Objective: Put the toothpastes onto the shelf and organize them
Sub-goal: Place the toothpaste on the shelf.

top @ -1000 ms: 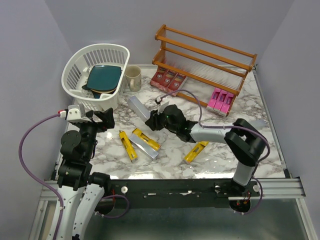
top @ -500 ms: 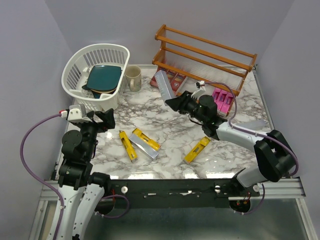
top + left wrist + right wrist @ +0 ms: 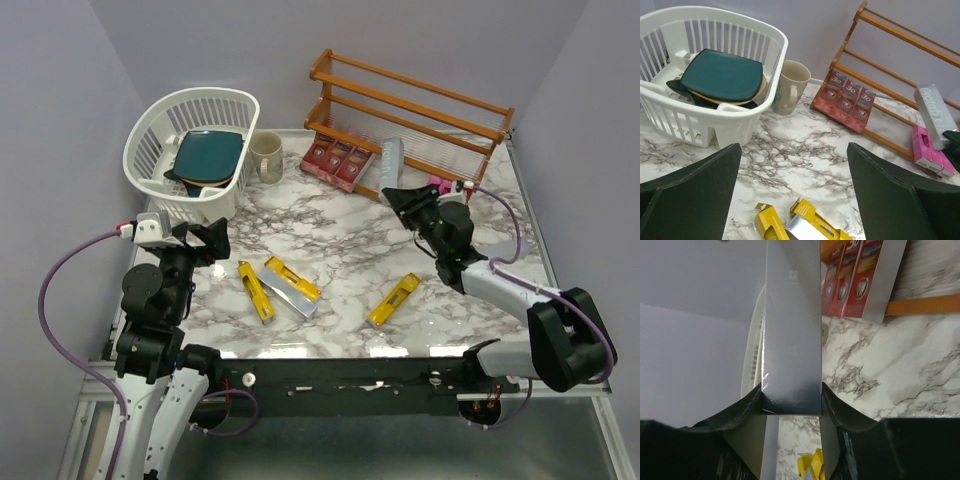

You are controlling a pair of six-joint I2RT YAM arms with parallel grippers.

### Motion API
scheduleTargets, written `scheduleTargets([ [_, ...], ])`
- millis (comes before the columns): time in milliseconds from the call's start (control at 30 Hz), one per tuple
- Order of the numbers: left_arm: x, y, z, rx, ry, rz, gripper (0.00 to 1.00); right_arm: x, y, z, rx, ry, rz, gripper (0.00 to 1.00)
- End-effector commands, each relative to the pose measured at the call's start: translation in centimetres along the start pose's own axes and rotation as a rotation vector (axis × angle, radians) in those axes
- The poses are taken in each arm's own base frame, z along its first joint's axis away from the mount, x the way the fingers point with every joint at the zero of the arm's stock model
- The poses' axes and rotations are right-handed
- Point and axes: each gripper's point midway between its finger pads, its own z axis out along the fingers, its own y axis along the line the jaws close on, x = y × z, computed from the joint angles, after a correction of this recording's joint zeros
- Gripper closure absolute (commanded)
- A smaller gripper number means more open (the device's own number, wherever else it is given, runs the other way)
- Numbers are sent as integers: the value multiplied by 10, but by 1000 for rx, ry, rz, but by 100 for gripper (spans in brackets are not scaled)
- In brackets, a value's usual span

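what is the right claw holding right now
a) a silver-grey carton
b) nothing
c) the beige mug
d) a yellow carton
a: the right claw is shut on a silver-grey carton, holding it up off the table in front of the shelf.

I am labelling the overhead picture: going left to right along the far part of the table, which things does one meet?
White basket, beige mug, three red toothpastes, silver toothpaste held in the jaws of the right gripper, pink toothpastes. The shelf spans several, so it is omitted.
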Motion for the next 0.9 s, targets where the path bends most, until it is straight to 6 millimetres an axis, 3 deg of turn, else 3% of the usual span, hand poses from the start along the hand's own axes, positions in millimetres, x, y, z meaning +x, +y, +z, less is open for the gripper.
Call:
scheduleTargets([
  [0, -1, -4, -2, 22, -14, -6, 3, -65, 18, -21, -51, -230, 112, 78],
  [200, -1, -6, -3, 29, -13, -7, 3, -107, -3, -42, -12, -342, 188, 78],
  [300, -1, -5, -2, 26, -11, -6, 3, -118, -9, -48, -21, -351, 225, 78],
  [633, 1, -4, -2, 22, -6, -6, 3, -130, -41, -50, -44, -326, 372, 79],
  [867, 2, -4, -1, 21, -3, -7, 3, -148, -42, -52, -77, -343, 350, 80],
])
